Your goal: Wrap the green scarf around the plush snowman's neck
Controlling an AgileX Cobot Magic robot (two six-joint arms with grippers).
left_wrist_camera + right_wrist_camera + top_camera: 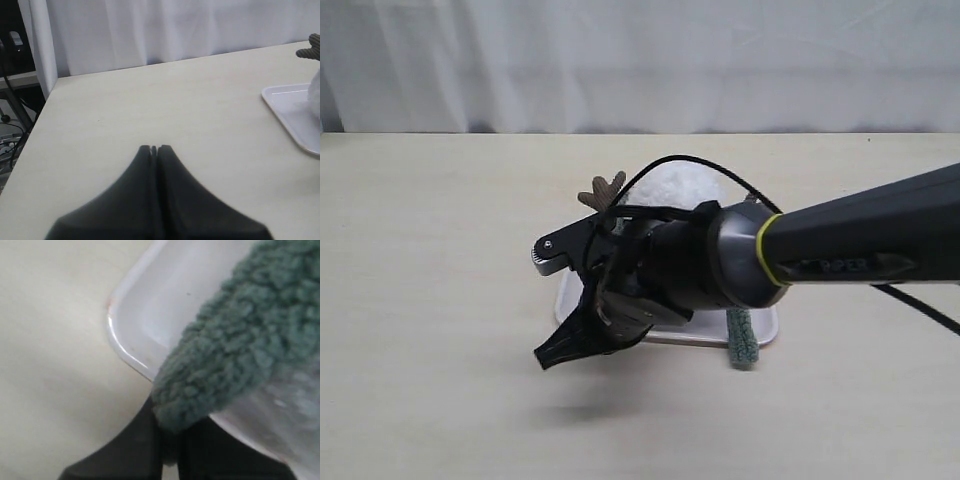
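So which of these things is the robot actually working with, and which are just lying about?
Working with: green scarf, plush snowman, right fingers pinching the scarf.
Just there: white tray under the snowman, table, curtain, closed left fingers.

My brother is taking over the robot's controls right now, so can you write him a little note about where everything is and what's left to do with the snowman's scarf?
Left gripper: shut, holding nothing, over the bare table beside the tray.
Right gripper: looks shut on one end of the green scarf, low by a corner of the tray.
The plush snowman sits on the tray; the scarf's other end hangs over the tray's edge.
Done: scarf end grabbed.
Left: the right arm hides the neck, so I cannot tell if any wrap is made. Check, then finish wrapping.
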